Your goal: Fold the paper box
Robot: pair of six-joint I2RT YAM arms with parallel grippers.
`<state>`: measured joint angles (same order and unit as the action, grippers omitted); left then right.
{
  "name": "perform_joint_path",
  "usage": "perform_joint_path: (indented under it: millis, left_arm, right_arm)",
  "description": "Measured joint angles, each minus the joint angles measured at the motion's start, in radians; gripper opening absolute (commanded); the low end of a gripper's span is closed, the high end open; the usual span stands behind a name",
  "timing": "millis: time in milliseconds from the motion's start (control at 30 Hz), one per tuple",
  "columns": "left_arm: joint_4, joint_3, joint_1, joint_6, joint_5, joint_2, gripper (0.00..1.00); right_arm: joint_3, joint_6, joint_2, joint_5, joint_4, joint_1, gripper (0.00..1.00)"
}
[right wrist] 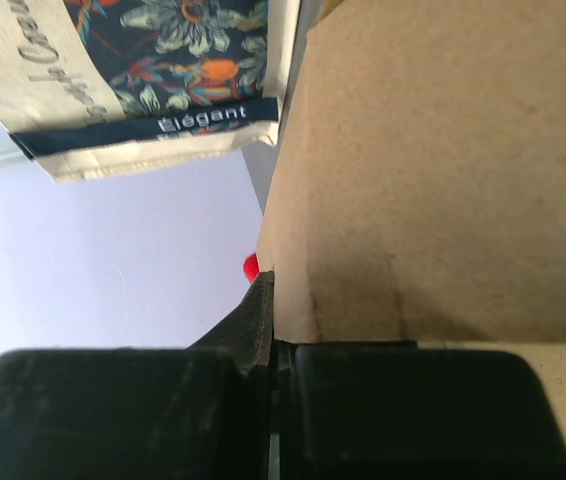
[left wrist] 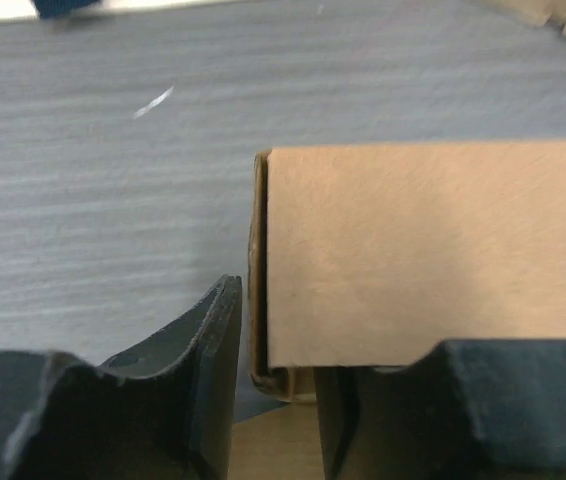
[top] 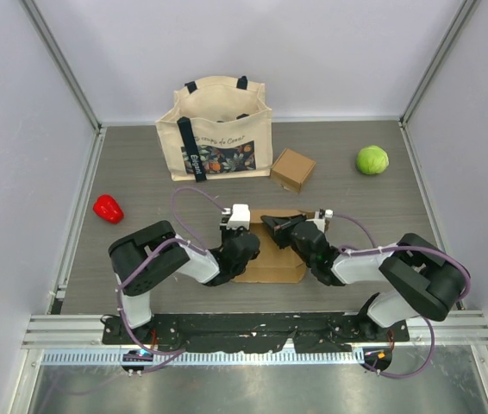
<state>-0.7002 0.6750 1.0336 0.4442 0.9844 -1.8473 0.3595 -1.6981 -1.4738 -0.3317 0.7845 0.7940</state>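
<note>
Your flat brown cardboard box (top: 272, 266) lies on the grey wood-grain bench (top: 356, 216) between both arms. Its side wall sits inside the narrowly parted left claw (left wrist: 278, 350) (a gap shows); the right claw (right wrist: 273, 350) is clamped tight on its raised flap.

The top view looks down from above and behind the arms, holding the whole table (top: 140, 164). The left wrist view sits low and very near the box (left wrist: 433, 250), its fingers (left wrist: 193, 390) along the bottom edge. The right wrist view, equally near, faces past the box toward the bag (right wrist: 153, 60). All three share the box; the top and right wrist views share the bag.
</note>
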Motion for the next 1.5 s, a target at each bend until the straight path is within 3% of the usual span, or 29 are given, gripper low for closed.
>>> perform_joint_path:
  millis: [167,267,333,433,567,667,967,1100,1233,1500]
  left_arm:
    - [-0.024,-0.08,-0.003,-0.01,-0.038,0.003,0.4]
    - [-0.04,-0.081,-0.005,-0.017,-0.058,0.005,0.28]
    - [-0.051,-0.081,-0.005,-0.027,-0.068,0.005,0.12]
    - [-0.059,-0.082,-0.006,-0.03,-0.068,0.005,0.02]
    - [-0.072,-0.083,-0.008,-0.027,-0.065,0.005,0.0]
    - [-0.084,-0.09,-0.008,-0.026,-0.065,0.005,0.0]
    - [-0.018,-0.098,-0.008,0.026,-0.06,0.032,0.0]
    - [0.026,-0.098,-0.008,0.051,-0.056,0.049,0.0]
    - [0.071,-0.085,-0.008,0.076,-0.048,0.055,0.0]
    - [0.105,-0.073,-0.008,0.101,-0.035,0.057,0.0]
  right_arm:
    - [0.0,0.025,0.024,0.026,-0.033,0.022,0.01]
    - [0.001,0.028,0.024,0.03,-0.034,0.022,0.01]
    - [0.003,0.03,0.024,0.031,-0.039,0.022,0.01]
    - [0.005,0.038,0.031,0.03,-0.051,0.021,0.13]
    - [0.005,0.097,0.065,0.051,-0.106,0.013,0.57]
    - [0.014,0.218,0.125,0.108,-0.251,-0.019,0.64]
    - [0.232,0.925,0.47,0.249,-0.914,-0.077,0.69]
    - [0.435,1.123,0.462,0.235,-1.166,-0.107,0.67]
    - [0.563,1.205,0.36,0.238,-1.238,-0.158,0.67]
    - [0.548,1.215,0.212,0.286,-1.219,-0.206,0.66]
